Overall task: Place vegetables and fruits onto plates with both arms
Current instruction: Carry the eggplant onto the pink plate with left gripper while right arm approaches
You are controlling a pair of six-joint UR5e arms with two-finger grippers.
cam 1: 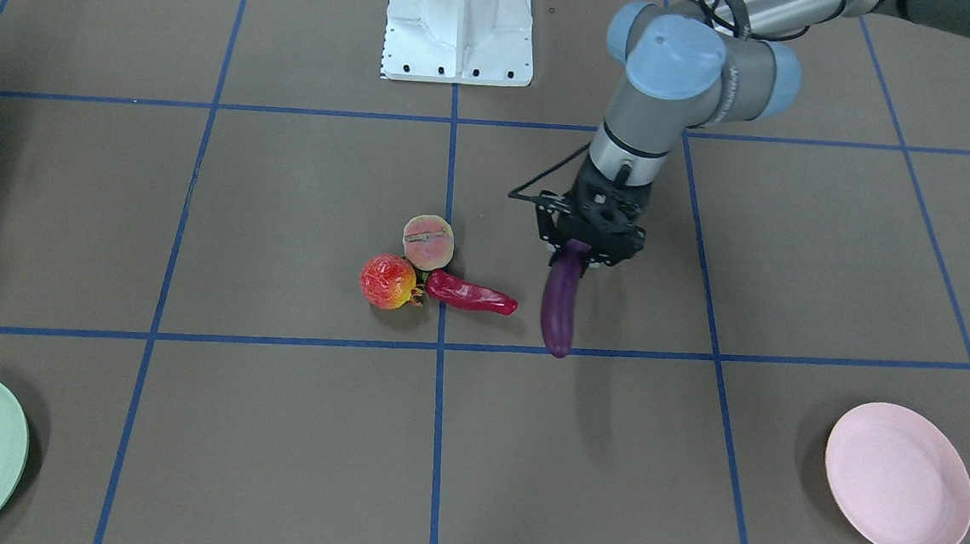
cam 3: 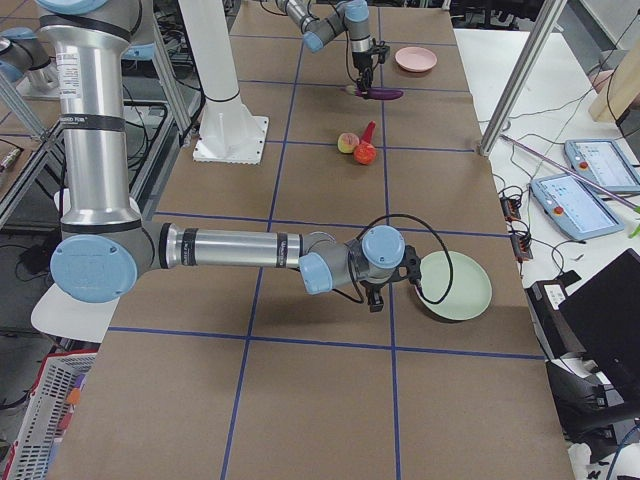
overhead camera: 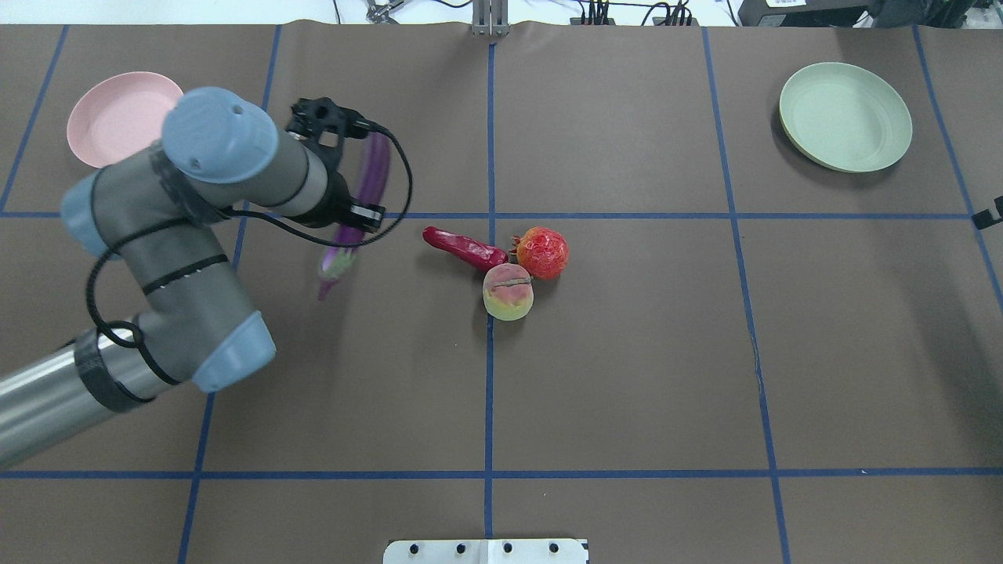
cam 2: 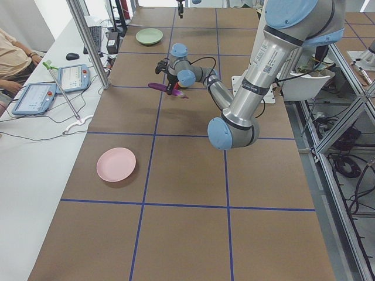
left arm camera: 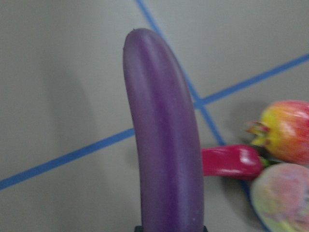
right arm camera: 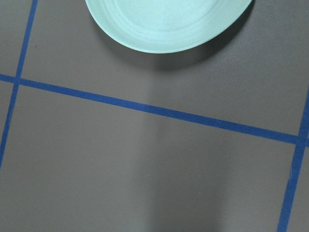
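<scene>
My left gripper (cam 1: 591, 244) is shut on the cap end of the purple eggplant (cam 1: 560, 303) and holds it above the table; the eggplant fills the left wrist view (left arm camera: 164, 145). The red chili (cam 1: 471, 294), the pomegranate (cam 1: 387, 280) and the peach (cam 1: 428, 242) lie touching in a cluster at the table's middle, beside the eggplant. The pink plate (overhead camera: 117, 117) lies far left, beyond the left gripper. The mint plate (overhead camera: 845, 116) lies far right. My right gripper (cam 3: 375, 297) hovers next to the mint plate (right arm camera: 169, 24); it is open.
The white fixed base (cam 1: 460, 23) stands at the robot's edge of the table. Blue tape lines divide the brown table into squares. Frame posts and operator desks with tablets stand beyond the far edge.
</scene>
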